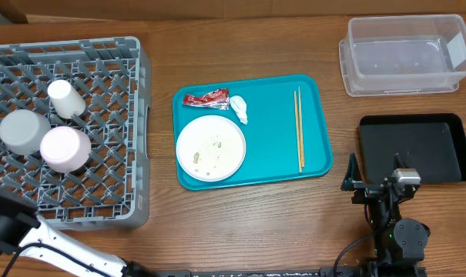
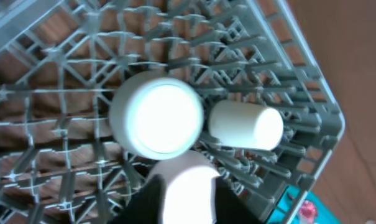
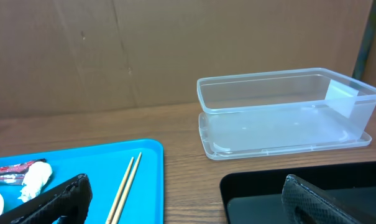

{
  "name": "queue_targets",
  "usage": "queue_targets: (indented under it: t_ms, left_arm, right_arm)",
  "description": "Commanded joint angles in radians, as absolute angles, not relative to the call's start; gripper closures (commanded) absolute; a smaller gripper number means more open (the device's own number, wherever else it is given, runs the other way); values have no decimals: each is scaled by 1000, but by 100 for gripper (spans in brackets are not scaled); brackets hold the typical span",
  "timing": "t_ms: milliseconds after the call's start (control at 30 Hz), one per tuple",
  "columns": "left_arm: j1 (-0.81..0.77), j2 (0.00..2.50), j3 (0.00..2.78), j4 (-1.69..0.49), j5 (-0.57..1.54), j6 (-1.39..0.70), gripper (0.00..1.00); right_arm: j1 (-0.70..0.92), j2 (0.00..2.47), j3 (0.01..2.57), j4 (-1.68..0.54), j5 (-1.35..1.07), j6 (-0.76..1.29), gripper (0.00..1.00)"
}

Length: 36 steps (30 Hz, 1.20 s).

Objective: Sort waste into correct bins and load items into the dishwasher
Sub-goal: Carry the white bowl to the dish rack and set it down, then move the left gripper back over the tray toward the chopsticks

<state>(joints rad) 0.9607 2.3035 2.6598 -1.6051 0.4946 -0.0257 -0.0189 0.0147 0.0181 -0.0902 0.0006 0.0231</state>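
The grey dish rack [image 1: 132, 115] at the left holds a small white cup [image 1: 65, 98], an upturned grey-blue bowl [image 1: 23, 131] and an upturned pink bowl [image 1: 65, 148]. The left wrist view shows the same bowl [image 2: 155, 112], cup [image 2: 245, 124] and pink bowl [image 2: 188, 177]. My left gripper [image 2: 188, 211] is closing above the rack, with the pink bowl seen between its fingers. The white plate [image 1: 210, 146] with rice scraps [image 1: 213, 142], the red wrapper [image 1: 206, 98] and the tissue wad [image 1: 239, 109] lie on the teal tray [image 1: 271, 161]. My right gripper [image 1: 373, 178] is open and empty by the black tray [image 1: 414, 146].
Wooden chopsticks [image 1: 299, 127] lie on the teal tray's right side and show in the right wrist view [image 3: 125, 183]. The clear tub [image 1: 406, 55] stands at the back right, behind the black tray. My left arm [image 1: 1, 227] is at the front left corner.
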Motion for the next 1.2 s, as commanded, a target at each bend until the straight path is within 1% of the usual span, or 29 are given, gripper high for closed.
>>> queue_targets:
  t_ms: [0, 33, 200, 333, 500, 567, 633, 667, 700, 733, 767, 867, 1000, 1033, 1100, 1167]
  left_arm:
    - [886, 2255, 2688, -1628, 460, -14, 81]
    - [865, 2250, 2688, -1637, 461, -14, 78]
    - [720, 2219, 2688, -1677, 461, 3, 78]
    - [591, 2157, 2688, -1678, 461, -33, 76]
    - [385, 2056, 2688, -1651, 460, -60, 73]
    - [284, 2031, 2688, -1652, 451, -59, 69]
    - [177, 2022, 2688, -1660, 429, -53, 59]
    - [128, 2023, 2688, -1661, 419, -46, 46]
    - [80, 2025, 2687, -1659, 408, -44, 29]
    - [26, 2032, 2686, -1653, 403, -45, 2]
    - [-25, 2040, 2686, -1646, 404, -45, 0]
    - [-161, 2078, 2685, -1622, 400, -45, 0]
    - [-269, 2145, 2685, -1591, 367, -46, 0]
    - [-290, 2165, 2685, -1584, 349, -50, 3]
    - [-326, 2211, 2685, -1569, 301, -78, 13]
    - [-351, 2260, 2685, -1556, 246, -119, 17]
  right_arm:
    - [-22, 3, 8, -84, 7, 26, 0]
    - [-22, 3, 8, -84, 7, 27, 0]
    - [-22, 3, 8, -84, 7, 26, 0]
    - [-22, 3, 8, -84, 7, 26, 0]
    - [-22, 3, 8, -84, 7, 26, 0]
    - [-22, 3, 8, -84, 7, 26, 0]
    - [-22, 3, 8, -84, 7, 27, 0]
    - [-22, 3, 8, -84, 7, 26, 0]
    - [-22, 3, 8, -84, 7, 27, 0]
    - [-22, 3, 8, -84, 7, 26, 0]
    - [-22, 3, 8, -84, 7, 27, 0]
    - [-22, 3, 8, -84, 7, 27, 0]
    - [-22, 3, 8, -84, 7, 26, 0]
    - [-22, 3, 8, -84, 7, 27, 0]
    - [-22, 3, 8, -84, 7, 26, 0]
    - [-22, 3, 8, -84, 7, 26, 0]
